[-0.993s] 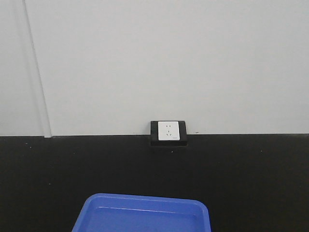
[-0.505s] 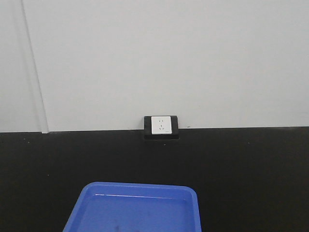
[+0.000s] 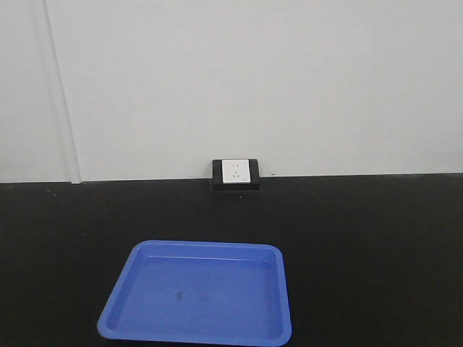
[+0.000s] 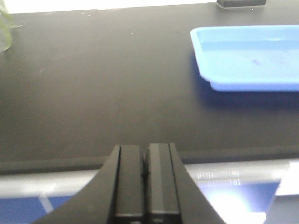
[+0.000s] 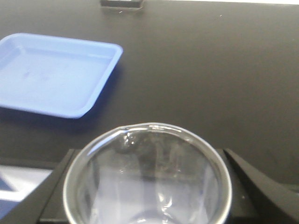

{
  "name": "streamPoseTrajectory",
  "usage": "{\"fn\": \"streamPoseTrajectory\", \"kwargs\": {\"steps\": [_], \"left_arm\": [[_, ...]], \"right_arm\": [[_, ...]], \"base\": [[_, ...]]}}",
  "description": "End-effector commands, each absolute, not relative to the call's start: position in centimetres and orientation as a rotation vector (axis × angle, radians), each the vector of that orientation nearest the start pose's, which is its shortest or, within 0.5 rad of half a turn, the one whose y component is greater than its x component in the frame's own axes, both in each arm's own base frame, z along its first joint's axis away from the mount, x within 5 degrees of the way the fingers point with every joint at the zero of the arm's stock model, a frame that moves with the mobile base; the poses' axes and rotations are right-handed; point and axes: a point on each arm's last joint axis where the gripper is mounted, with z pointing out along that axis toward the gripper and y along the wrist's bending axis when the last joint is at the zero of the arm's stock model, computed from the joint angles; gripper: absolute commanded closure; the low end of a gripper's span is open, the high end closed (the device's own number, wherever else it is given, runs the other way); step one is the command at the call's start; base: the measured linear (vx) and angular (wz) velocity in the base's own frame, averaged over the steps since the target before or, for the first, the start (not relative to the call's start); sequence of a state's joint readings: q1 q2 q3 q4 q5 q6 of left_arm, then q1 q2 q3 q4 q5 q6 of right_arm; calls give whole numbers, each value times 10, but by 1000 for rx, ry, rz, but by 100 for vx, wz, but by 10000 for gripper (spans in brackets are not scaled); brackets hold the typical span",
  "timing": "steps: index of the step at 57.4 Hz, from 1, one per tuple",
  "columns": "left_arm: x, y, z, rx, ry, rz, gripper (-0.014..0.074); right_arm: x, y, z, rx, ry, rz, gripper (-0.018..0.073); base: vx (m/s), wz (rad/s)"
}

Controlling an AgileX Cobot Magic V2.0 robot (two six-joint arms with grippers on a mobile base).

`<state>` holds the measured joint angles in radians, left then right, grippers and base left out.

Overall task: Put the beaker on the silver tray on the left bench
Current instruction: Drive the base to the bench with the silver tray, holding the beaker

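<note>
listing, left to right.
item: pale greenish plant (image 4: 3,28), far left on the tabletop (image 3: 376,238), cropped by the frame; kind cannot be told.
item: left fingers (image 4: 128,186), pressed together, holding nothing, poised at the tabletop's front edge.
item: blue tray (image 3: 202,289), lying flat on the tabletop.
item: wall socket (image 3: 235,172), behind the blue tray at the back edge.
item: beaker (image 5: 148,186), clear glass, upright, round rim facing the right wrist camera; pinched by its wall between the right fingers (image 5: 252,196), one on either side, near the front edge, right of the blue tray.
handling, judged: light, rigid, smooth and slippery, breakable; best held across the wall below the rim, firmly but not crushingly, kept upright.
silver tray: not in view.
</note>
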<state>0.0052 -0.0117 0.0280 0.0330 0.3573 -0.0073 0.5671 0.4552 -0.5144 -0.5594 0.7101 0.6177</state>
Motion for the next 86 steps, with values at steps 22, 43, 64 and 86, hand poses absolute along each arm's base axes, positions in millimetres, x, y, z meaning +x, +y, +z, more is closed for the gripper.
{"fn": "streamPoseTrajectory", "kwargs": {"steps": [22, 43, 64, 86], "left_arm": [[54, 1, 171, 14, 1791, 22, 595], [54, 1, 171, 14, 1792, 22, 595], [54, 1, 171, 14, 1792, 22, 595], [54, 1, 171, 14, 1792, 22, 595]], "right_arm": [[89, 20, 315, -208, 1920, 112, 563], [89, 20, 315, -208, 1920, 112, 563], [89, 20, 315, -208, 1920, 112, 563], [89, 20, 315, -208, 1920, 112, 563]], "base": [[-30, 25], [-33, 33], [-34, 36], [-31, 49]]}}
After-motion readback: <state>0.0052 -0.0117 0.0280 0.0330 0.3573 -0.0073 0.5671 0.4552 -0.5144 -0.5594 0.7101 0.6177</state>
